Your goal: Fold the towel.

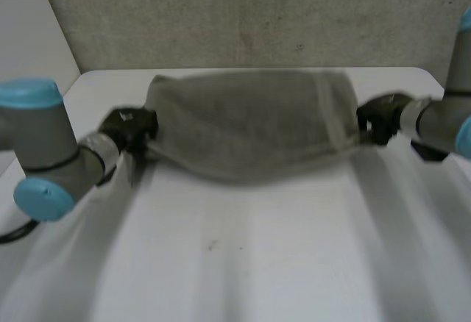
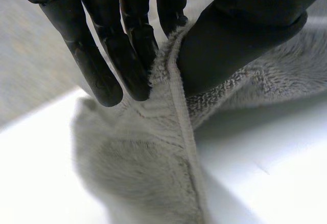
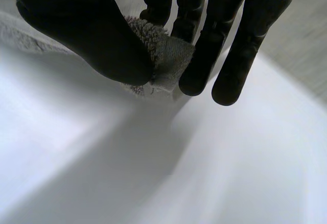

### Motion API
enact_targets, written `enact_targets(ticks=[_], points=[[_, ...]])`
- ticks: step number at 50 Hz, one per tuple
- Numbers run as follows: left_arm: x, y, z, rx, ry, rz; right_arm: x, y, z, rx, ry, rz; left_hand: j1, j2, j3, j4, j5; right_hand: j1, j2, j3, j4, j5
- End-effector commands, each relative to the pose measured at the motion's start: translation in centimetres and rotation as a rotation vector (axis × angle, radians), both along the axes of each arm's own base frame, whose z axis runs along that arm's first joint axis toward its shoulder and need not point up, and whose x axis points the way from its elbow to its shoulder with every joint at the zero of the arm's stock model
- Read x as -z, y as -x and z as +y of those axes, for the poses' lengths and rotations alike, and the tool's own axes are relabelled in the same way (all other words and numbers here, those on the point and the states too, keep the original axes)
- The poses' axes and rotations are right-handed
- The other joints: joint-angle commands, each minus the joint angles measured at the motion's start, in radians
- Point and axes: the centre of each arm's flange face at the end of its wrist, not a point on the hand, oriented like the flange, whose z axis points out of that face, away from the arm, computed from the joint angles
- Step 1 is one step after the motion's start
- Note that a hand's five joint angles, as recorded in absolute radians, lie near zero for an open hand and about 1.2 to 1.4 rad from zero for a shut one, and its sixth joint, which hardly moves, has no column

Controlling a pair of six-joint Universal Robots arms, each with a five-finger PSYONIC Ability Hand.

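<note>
soft, even light falls from above. the white bench (image 1: pixel 243 263) is the brightest surface, washed almost blank in the left wrist view, while the wall (image 1: pixel 243 13) behind it is dim and grey. the towel (image 1: pixel 250 123) lays a soft-edged shadow on the bench under its lifted edge. the left robot hand (image 2: pixel 245 35) and the right robot hand (image 3: pixel 87 35) show as near-black shapes with a faint sheen.

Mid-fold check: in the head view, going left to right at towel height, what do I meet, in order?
Grey left arm with light-blue caps → black left hand, pinching the towel's end → grey fluffy towel, stretched between the hands → black right hand, pinching the other end → grey right arm.
</note>
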Motion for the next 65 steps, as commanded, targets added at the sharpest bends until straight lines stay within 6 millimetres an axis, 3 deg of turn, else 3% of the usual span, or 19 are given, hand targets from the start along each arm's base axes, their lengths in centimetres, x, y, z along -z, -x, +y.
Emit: enact_targets(ticks=[1, 6, 12, 23, 30, 35, 37, 38, 43, 48, 50, 56, 58, 62, 65], points=[[3.3, -0.3, 3.0, 0.066, -0.100, -0.072, 3.3, 2.1, 1.1, 0.043, -0.038, 0.002, 0.234, 0.178, 0.179, 0.179, 0.189, 0.007, 0.184, 0.181, 0.179, 0.188], [3.0, -1.0, 3.3, 0.069, -0.076, -0.114, 1.6, 3.6, 1.2, 0.078, 0.059, -0.022, 0.234, 0.178, 0.179, 0.179, 0.189, 0.007, 0.184, 0.181, 0.179, 0.188], [2.7, -1.2, 3.4, 0.059, -0.038, -0.110, 1.5, 4.4, 2.4, 0.085, 0.074, -0.036, -0.235, -0.291, -0.290, -0.290, -0.280, 0.007, 0.184, 0.181, 0.179, 0.188], [2.7, -2.0, 3.6, -0.014, 0.064, -0.114, 2.1, 7.1, 2.5, 0.161, 0.120, -0.037, -0.245, -0.300, -0.299, -0.300, -0.289, 0.007, 0.184, 0.181, 0.179, 0.188], [2.8, -2.8, 4.4, -0.060, 0.054, -0.138, 2.2, 7.6, 2.6, 0.175, 0.123, -0.036, -0.247, -0.303, -0.302, -0.302, -0.292, 0.007, 0.184, 0.181, 0.179, 0.188], [2.8, -3.2, 5.6, -0.062, 0.037, -0.146, 2.4, 7.6, 2.8, 0.175, 0.119, -0.036, -0.218, -0.274, -0.273, -0.273, -0.263, 0.007, 0.184, 0.181, 0.179, 0.188], [2.7, -3.4, 5.9, -0.064, 0.026, -0.149, 2.5, 7.5, 2.9, 0.173, 0.113, -0.034, -0.095, -0.151, -0.150, -0.150, -0.139, 0.007, 0.184, 0.181, 0.179, 0.188], [2.7, -3.4, 6.3, -0.064, 0.022, -0.151, 2.7, 7.5, 3.1, 0.169, 0.105, -0.033, 0.230, 0.175, 0.176, 0.175, 0.186, 0.007, 0.184, 0.181, 0.179, 0.188], [1.7, -3.7, 7.4, -0.062, 0.032, -0.147, 2.6, 7.6, 3.8, 0.165, 0.083, -0.011, 0.234, 0.178, 0.179, 0.179, 0.189, 0.007, 0.184, 0.181, 0.179, 0.188], [0.5, -4.1, 9.3, -0.058, -0.001, -0.157, 2.3, 7.6, 5.9, 0.116, -0.006, 0.059, 0.234, 0.178, 0.179, 0.179, 0.189, 0.007, 0.184, 0.181, 0.179, 0.188], [-0.3, -4.9, 11.0, -0.064, -0.067, -0.181, 1.4, 7.9, 7.7, 0.066, -0.044, 0.142, 0.234, 0.178, 0.179, 0.179, 0.189, 0.007, 0.184, 0.181, 0.179, 0.188], [-1.1, -6.9, 13.9, -0.074, -0.183, -0.263, -0.1, 9.7, 9.7, 0.043, -0.093, 0.274, 0.234, 0.178, 0.179, 0.179, 0.189, 0.007, 0.184, 0.181, 0.179, 0.188], [-1.8, -7.6, 15.6, -0.049, -0.206, -0.330, -1.7, 10.8, 10.8, 0.035, -0.084, 0.318, 0.234, 0.178, 0.179, 0.179, 0.189, 0.007, 0.184, 0.181, 0.179, 0.188], [-2.3, -8.1, 16.1, -0.041, -0.194, -0.373, -2.8, 11.0, 10.8, 0.035, -0.039, 0.318, 0.234, 0.178, 0.179, 0.179, 0.189, 0.007, 0.184, 0.181, 0.179, 0.188], [-2.9, -8.2, 15.2, -0.047, -0.148, -0.370, -3.5, 10.7, 10.0, 0.033, 0.022, 0.278, 0.234, 0.178, 0.179, 0.179, 0.189, 0.007, 0.184, 0.181, 0.179, 0.188]])
